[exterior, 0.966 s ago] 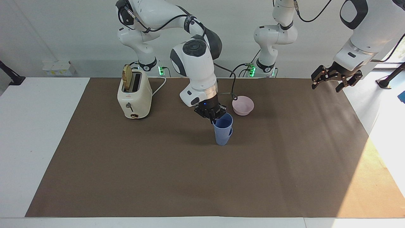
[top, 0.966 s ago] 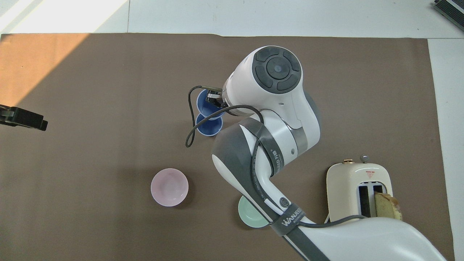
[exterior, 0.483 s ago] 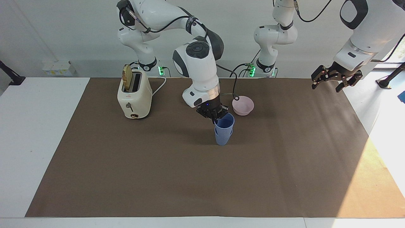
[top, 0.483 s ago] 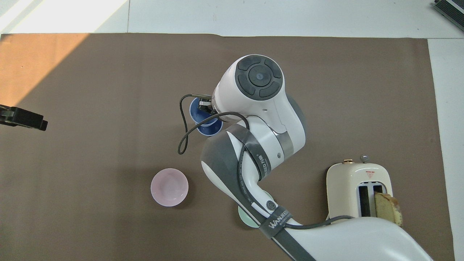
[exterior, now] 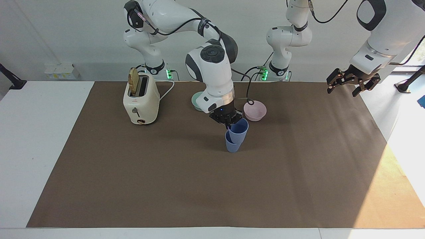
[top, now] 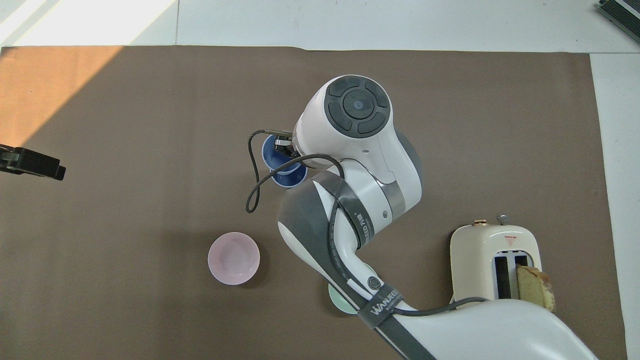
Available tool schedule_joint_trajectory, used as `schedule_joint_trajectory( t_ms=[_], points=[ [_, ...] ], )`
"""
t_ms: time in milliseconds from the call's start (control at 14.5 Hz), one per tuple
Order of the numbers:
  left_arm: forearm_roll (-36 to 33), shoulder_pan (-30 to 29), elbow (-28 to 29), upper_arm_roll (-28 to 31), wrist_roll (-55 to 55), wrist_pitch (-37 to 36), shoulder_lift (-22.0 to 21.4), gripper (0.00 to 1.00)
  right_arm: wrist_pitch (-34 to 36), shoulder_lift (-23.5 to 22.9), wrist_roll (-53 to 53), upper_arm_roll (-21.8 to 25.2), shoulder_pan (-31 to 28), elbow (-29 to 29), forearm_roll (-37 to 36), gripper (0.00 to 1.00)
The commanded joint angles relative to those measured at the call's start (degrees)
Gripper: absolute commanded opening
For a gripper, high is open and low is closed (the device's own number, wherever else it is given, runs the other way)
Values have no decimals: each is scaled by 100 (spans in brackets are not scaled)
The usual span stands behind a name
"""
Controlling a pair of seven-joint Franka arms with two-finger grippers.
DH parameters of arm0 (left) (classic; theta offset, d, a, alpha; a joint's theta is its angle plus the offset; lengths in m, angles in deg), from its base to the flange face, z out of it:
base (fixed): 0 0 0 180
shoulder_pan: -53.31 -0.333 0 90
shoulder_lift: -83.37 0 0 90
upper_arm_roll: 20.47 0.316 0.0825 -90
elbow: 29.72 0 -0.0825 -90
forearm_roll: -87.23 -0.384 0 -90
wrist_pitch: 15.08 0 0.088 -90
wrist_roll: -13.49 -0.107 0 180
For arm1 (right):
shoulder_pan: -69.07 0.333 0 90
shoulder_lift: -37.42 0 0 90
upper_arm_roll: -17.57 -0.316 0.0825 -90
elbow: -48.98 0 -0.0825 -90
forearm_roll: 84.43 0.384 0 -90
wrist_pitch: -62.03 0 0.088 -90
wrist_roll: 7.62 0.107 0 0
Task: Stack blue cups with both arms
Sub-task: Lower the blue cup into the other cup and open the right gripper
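Right gripper is pinching the rim of the upper blue cup, which is sitting tilted inside the lower blue cup mid-mat. Both are tapered plastic tumblers. Open brown mat is surrounding them (pink bowl just beside, nearer the robots). Left gripper is waiting with fingers spread over the mat's edge.

One camera looked down from across the desk toward the robots; another looked steeply down from above them; both covered it.
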Motion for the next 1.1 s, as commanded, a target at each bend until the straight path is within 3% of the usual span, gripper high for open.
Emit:
schedule_joint_trajectory(
  t_ms=[0, 483, 552, 690, 1034],
  points=[
    [-75, -65, -78, -43, -42, 4, 21, 100, 88, -1, 85, 12, 6, 14, -24, 0],
    [-75, -65, -78, -43, -42, 4, 21, 100, 80, 35, 85, 21, -11, -135, -68, 0],
    [-75, -65, -87, -51, -42, 4, 21, 100, 45, 26, 77, 3, -37, -135, -59, 13],
    [-75, -73, -78, -43, -42, 4, 21, 100, 1, 26, 15, -6, -90, -135, -85, 100],
    [-75, -73, -78, -43, -42, 4, 21, 100, 193, 156, -11, 56, -152, -100, -94, 100]
  ],
)
